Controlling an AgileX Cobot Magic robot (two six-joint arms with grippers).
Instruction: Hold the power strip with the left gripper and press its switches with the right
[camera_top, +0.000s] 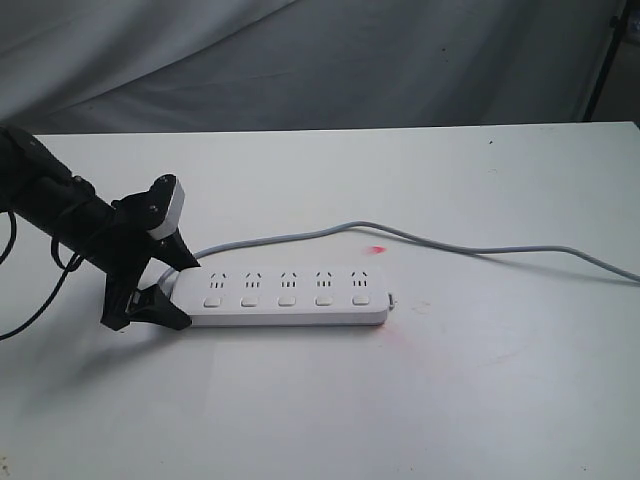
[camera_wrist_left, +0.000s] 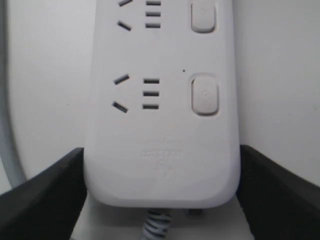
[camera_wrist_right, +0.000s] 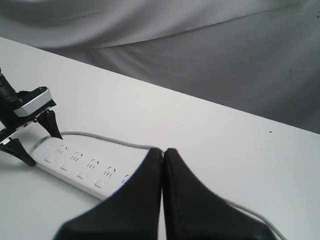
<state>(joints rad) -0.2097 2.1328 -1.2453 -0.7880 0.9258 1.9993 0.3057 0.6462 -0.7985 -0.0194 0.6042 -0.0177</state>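
Power strip (camera_top: 285, 312) — cord end pinched by left hand (camera_top: 188, 294) (right hand (camera_wrist_right: 163, 151) pressed together).

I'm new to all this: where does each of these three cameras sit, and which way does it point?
Exterior view: off the arms, looking down slantwise at the table, power strip and left claw.
Left wrist view: on the left wrist, close above the strip's cord end, between its own jaws.
Right wrist view: on the right wrist, looking past the shut right claw toward the strip.
Shared: exterior and right wrist views both show the left claw.
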